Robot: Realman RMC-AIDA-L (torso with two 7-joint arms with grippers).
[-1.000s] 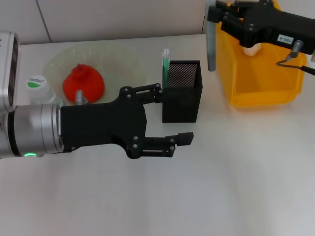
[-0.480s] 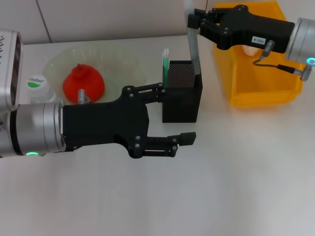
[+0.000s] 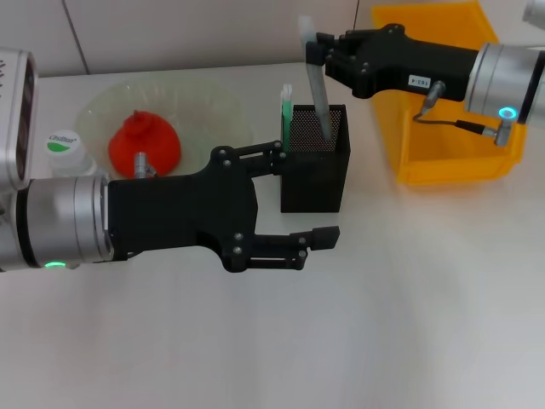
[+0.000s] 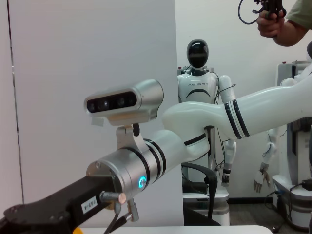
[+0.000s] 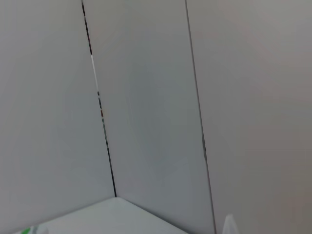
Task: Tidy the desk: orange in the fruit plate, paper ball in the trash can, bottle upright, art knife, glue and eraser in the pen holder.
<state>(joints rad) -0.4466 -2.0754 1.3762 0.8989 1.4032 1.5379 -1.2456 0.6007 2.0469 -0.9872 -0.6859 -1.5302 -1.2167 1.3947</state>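
Observation:
My right gripper (image 3: 319, 49) is shut on the art knife (image 3: 318, 89), a long grey stick held nearly upright. Its lower end dips into the pen holder (image 3: 315, 166), a black mesh cup at the table's middle. A green and white glue stick (image 3: 287, 104) stands in the holder's left corner. My left gripper (image 3: 304, 196) hangs open just left of the holder, holding nothing. The orange (image 3: 143, 143) lies in the pale-green fruit plate (image 3: 209, 106). The bottle (image 3: 63, 145) stands upright at the far left. The paper ball and eraser are out of view.
The yellow trash can (image 3: 443, 145) stands at the back right, partly covered by my right arm. The left wrist view shows my right arm's wrist (image 4: 131, 175) against a wall. A bare stretch of table fills the front half.
My right gripper has carried the art knife leftward from above the trash can to over the pen holder, and the knife's tip now sits inside it. The left arm has stayed put.

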